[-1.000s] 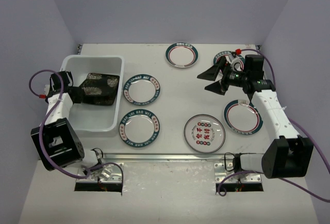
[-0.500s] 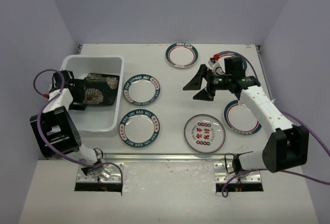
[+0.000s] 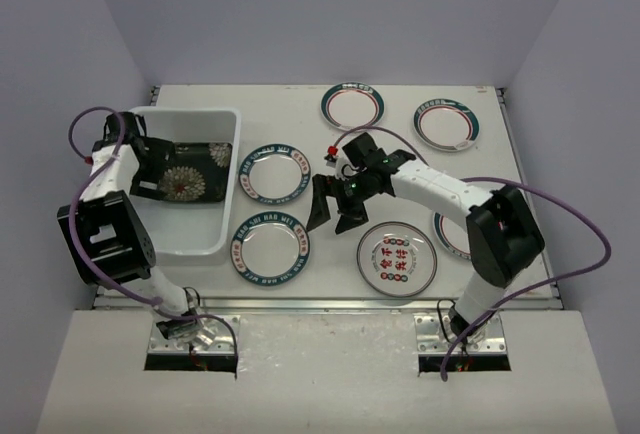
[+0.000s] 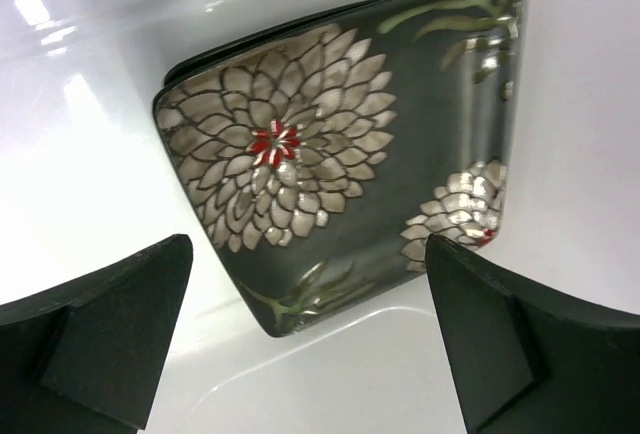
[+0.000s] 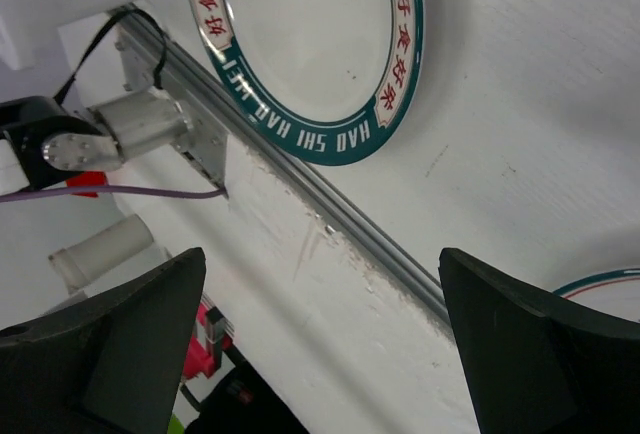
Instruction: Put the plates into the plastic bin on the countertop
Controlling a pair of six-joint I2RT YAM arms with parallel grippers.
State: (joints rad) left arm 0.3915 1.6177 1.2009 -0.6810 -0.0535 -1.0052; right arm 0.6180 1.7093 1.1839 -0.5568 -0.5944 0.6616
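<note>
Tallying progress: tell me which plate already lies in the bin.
The black square plate with white flowers, lying inside the plastic bin; every round white plate sits out on the countertop.

You've got a glossy glazed black flowered plate (image 4: 335,154), a shiny translucent plastic bin (image 4: 80,104), a matt white desk (image 5: 520,104), and a dull metal rail (image 5: 385,259).

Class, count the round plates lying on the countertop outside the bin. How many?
6 plates: one far middle, one far right, two beside the bin, farther and nearer, one with red characters at the front, and one partly hidden by the right arm.
</note>
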